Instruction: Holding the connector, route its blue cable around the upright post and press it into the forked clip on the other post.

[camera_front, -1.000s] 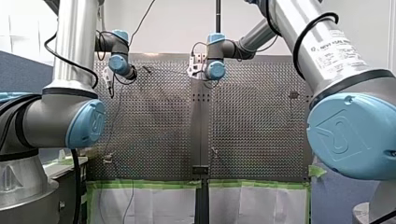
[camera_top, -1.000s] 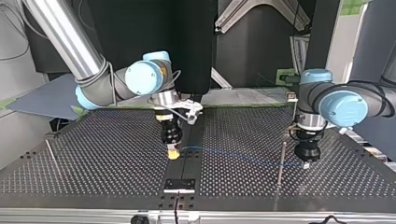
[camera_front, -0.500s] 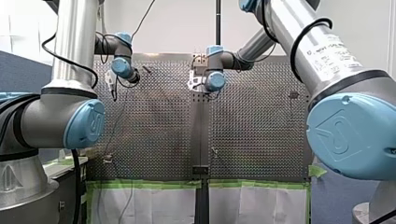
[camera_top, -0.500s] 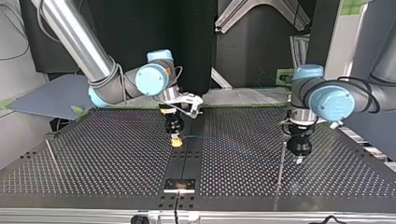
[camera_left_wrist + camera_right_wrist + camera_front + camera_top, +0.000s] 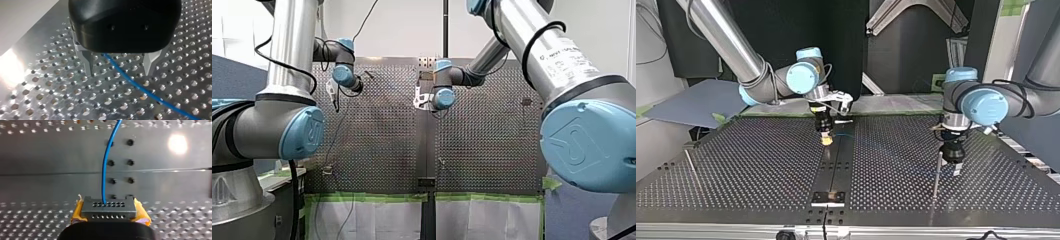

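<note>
My right gripper (image 5: 108,216) has its yellow pads (image 5: 77,212) shut on the grey connector (image 5: 108,206). The blue cable (image 5: 105,170) leaves the connector and runs ahead over the table. In the top view my right gripper (image 5: 826,141) hangs just above the table's middle strip. My left gripper (image 5: 118,73) is open, its metal fingers (image 5: 87,62) standing either side of the blue cable (image 5: 140,87), which lies loose on the plate. In the top view my left gripper (image 5: 956,167) is beside a thin upright post (image 5: 936,175). A second thin post (image 5: 690,166) stands at that view's left.
The perforated table (image 5: 751,170) carries a dark middle strip (image 5: 836,165) with a small black bracket (image 5: 828,198) at the edge nearest the top view's camera. Green tape and white sheets (image 5: 372,215) border the table's near edge in the front view.
My left gripper has opened and let go of the blue cable. Both grippers have moved back from the top view's camera, my right one carrying the connector with it.
</note>
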